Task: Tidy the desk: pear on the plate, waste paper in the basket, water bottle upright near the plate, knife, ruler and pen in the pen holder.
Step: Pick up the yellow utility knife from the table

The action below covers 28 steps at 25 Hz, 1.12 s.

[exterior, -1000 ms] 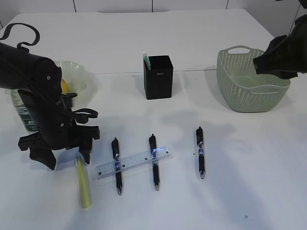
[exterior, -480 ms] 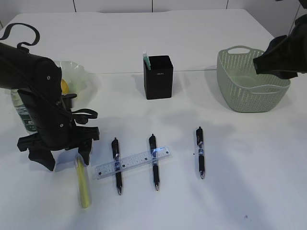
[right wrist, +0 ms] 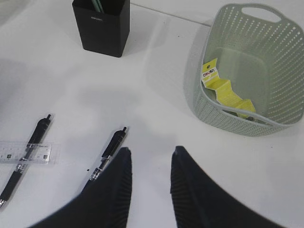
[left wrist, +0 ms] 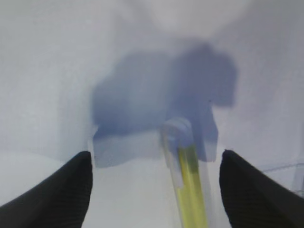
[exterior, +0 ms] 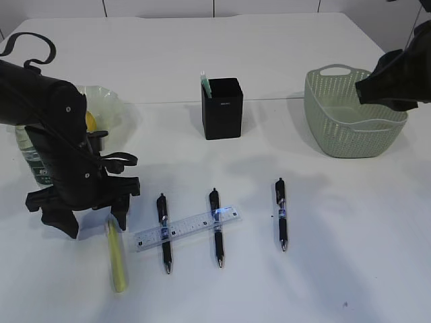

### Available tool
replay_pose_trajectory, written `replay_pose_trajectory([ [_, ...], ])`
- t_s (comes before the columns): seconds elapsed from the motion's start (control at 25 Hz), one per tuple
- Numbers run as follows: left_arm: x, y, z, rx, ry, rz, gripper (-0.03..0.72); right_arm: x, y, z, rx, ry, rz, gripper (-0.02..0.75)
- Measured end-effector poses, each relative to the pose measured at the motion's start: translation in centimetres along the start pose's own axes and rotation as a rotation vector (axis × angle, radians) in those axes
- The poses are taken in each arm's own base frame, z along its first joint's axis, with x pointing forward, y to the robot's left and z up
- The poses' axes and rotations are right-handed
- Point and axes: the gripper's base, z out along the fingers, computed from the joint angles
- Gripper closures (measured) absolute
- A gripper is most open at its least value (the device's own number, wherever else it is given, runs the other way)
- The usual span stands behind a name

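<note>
My left gripper hangs open low over the table, its fingers either side of the far end of the yellow knife, not touching it. In the left wrist view the knife lies between the jaws, right of centre. The clear ruler lies across two black pens; a third pen lies apart to the right. The black pen holder has a green item in it. The pear sits on the plate. The water bottle is mostly hidden behind the left arm. The waste paper lies in the basket. My right gripper is open and empty.
The basket stands at the back right, with the right arm raised above it. The left arm fills the left side in front of the plate and the bottle. A table seam runs behind the pen holder.
</note>
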Motion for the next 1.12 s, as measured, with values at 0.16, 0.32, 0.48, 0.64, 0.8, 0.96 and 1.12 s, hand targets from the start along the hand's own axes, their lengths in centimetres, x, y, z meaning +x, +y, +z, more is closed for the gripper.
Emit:
replay_pose_trajectory([
  [0.16, -0.16, -0.11, 0.0, 0.012, -0.017, 0.002, 0.096, 0.0, 0.0, 0.0, 0.0, 0.0, 0.0, 0.494],
  [0.32, -0.2, -0.14, 0.14, 0.014, -0.02, 0.009, 0.096, 0.0, 0.0, 0.0, 0.0, 0.0, 0.0, 0.494],
  [0.48, -0.23, -0.12, 0.44, 0.008, -0.018, 0.015, 0.096, 0.0, 0.0, 0.0, 0.0, 0.0, 0.0, 0.494],
  [0.64, -0.27, -0.1, 0.46, 0.005, -0.022, 0.022, 0.096, 0.0, 0.0, 0.0, 0.0, 0.0, 0.0, 0.494],
  [0.8, -0.37, 0.02, 0.46, -0.008, -0.033, 0.04, 0.096, 0.0, 0.0, 0.0, 0.0, 0.0, 0.0, 0.494],
  [0.96, -0.41, 0.07, 0.45, -0.013, -0.037, 0.047, 0.096, 0.0, 0.0, 0.0, 0.0, 0.0, 0.0, 0.494],
  [1.12, -0.46, 0.13, 0.45, -0.021, -0.042, 0.057, 0.096, 0.0, 0.0, 0.0, 0.0, 0.0, 0.0, 0.494],
])
